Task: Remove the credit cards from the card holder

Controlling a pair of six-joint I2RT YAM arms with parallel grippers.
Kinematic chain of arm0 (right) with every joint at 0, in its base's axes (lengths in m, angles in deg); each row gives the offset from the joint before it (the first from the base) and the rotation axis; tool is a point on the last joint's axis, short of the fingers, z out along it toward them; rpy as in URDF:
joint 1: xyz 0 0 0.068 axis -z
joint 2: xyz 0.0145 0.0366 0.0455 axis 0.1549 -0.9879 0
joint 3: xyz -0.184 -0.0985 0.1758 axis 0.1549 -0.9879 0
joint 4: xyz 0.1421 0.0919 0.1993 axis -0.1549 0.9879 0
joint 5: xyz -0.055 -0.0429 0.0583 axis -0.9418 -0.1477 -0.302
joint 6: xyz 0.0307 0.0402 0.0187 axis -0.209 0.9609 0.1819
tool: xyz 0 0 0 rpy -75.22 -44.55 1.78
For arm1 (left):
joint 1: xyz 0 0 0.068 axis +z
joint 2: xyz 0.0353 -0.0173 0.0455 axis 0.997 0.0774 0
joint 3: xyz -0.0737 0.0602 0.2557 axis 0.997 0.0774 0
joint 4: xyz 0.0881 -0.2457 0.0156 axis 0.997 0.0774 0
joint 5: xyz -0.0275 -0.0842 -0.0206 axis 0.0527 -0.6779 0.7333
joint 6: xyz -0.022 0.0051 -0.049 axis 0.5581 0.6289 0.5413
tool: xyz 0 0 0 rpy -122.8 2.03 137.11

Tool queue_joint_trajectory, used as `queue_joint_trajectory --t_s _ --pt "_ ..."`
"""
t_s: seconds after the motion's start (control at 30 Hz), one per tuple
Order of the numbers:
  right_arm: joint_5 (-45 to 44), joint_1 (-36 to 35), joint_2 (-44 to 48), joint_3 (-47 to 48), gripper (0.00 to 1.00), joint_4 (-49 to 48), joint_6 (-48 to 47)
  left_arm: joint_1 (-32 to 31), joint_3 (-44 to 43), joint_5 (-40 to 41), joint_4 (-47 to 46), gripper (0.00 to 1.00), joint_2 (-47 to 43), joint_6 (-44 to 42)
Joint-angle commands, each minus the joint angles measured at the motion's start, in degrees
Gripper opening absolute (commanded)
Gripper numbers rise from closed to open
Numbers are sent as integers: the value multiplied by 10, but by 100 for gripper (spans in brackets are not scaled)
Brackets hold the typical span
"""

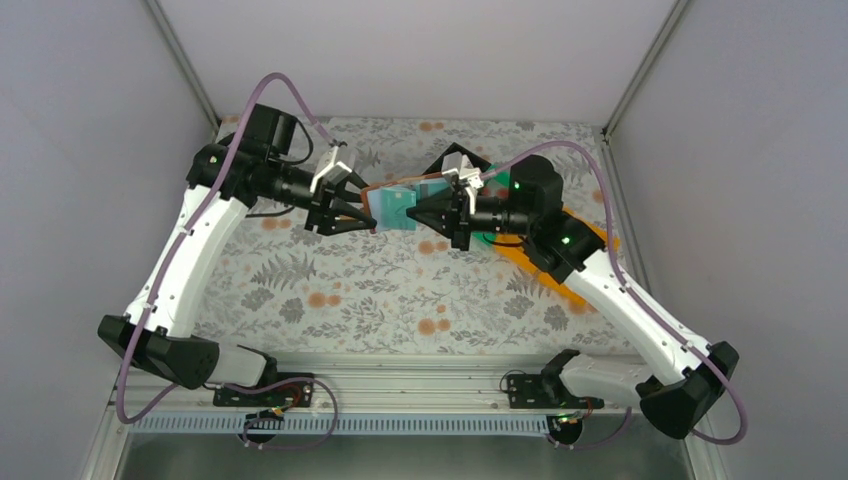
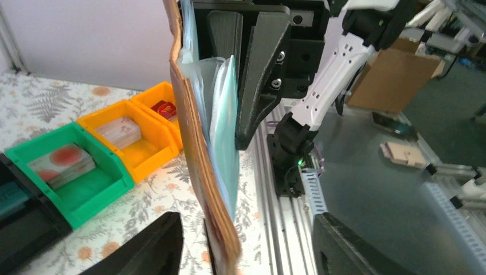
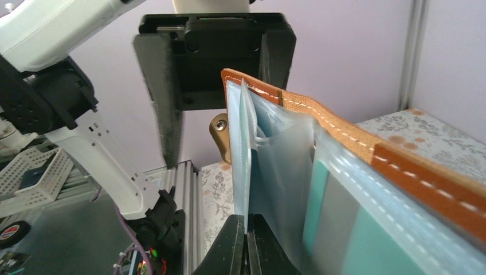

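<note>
above the worktop (image 1: 380, 290), right hand (image 3: 247, 220) clamps the holder (image 3: 401, 166) aloft (likely baring the cards (image 2: 224, 126) for a pull), while left hand (image 2: 246, 229) straddles it, half open, gripping nothing.

the card holder (image 1: 393, 206) is hanging above the table (image 1: 380, 290), between the left gripper (image 1: 366, 213) and the right gripper (image 1: 410, 212), bins (image 1: 535, 272) lying to its right.

Legible text, labels, brands, numbers, signs: none in any view. Printed faces inside green bin (image 2: 103, 197) and orange bin (image 2: 157, 153): coloured blotches only, too blurred to read. Stitched brown edge of card holder (image 3: 401, 166): nothing readable.
</note>
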Motion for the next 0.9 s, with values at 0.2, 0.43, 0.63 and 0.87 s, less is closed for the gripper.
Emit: queue_joint_trajectory --t_s 0.2,0.43,0.63,0.87 --pt "67 -1 -51 43 4 -13 -12 -29 12 -1 -42 5 8 28" --pt "40 11 -14 2 26 -28 -21 -29 8 5 -28 2 8 12" --pt "40 26 9 -40 23 -49 9 -29 9 -1 -23 2 2 5" --pt "36 28 -5 -31 22 -57 23 -29 9 -5 -26 2 6 8"
